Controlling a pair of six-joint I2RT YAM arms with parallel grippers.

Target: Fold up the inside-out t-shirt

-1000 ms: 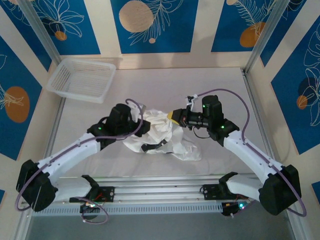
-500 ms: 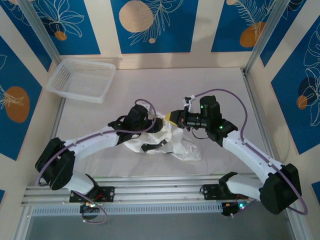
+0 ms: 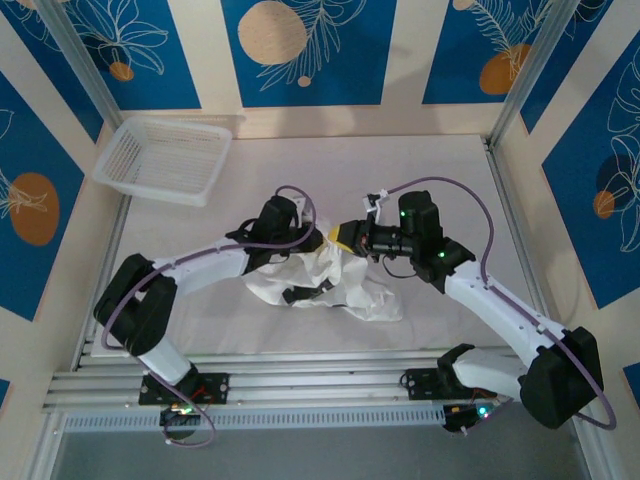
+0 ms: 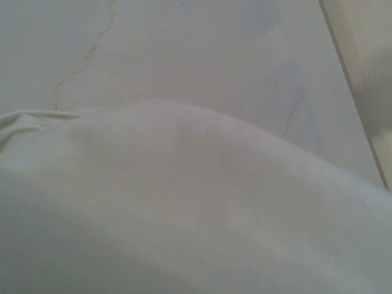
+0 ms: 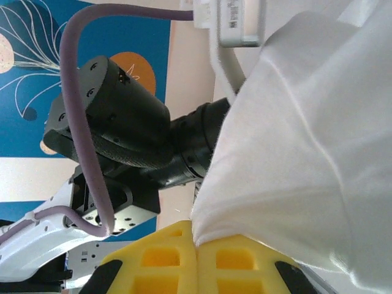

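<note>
In the middle of the desk point(image 3: 430, 170), the inside-out t-shirt point(image 3: 340, 285) is a crumpled white heap, with both arms meeting at its far edge. So I'd say you're at the very start: getting hold of the cloth to lift it and spread it out. No actual fold has been made yet.

Your right gripper point(image 5: 196, 245) has its yellow jaws pressed together on a pinch of the shirt's fabric point(image 5: 306, 135), which climbs away from the pads in a taut ridge. From above it point(image 3: 336, 234) sits right at the top of the heap.

Your left gripper point(image 3: 312, 240) is just beside it, nose down in the same edge. Its jaws are together, but I can't tell whether any cloth is actually between them. The left wrist camera gives you a close, blurry swell of white fabric point(image 4: 184, 202) and no fingers.

For the next move, I'd confirm the left side really has a grip. Then draw the two hands apart and up so the shirt opens and can be laid flat. It's thin and floppy, so a one-sided grip will probably just drag the bundle.

Writing-wise there's not much. The dark tag point(image 3: 303, 293) on the shirt is too small to read, and the white label point(image 5: 233, 18) by the purple cable has print I can't make out. The mesh basket point(image 3: 165, 158) sits well apart, in the far left corner.
</note>
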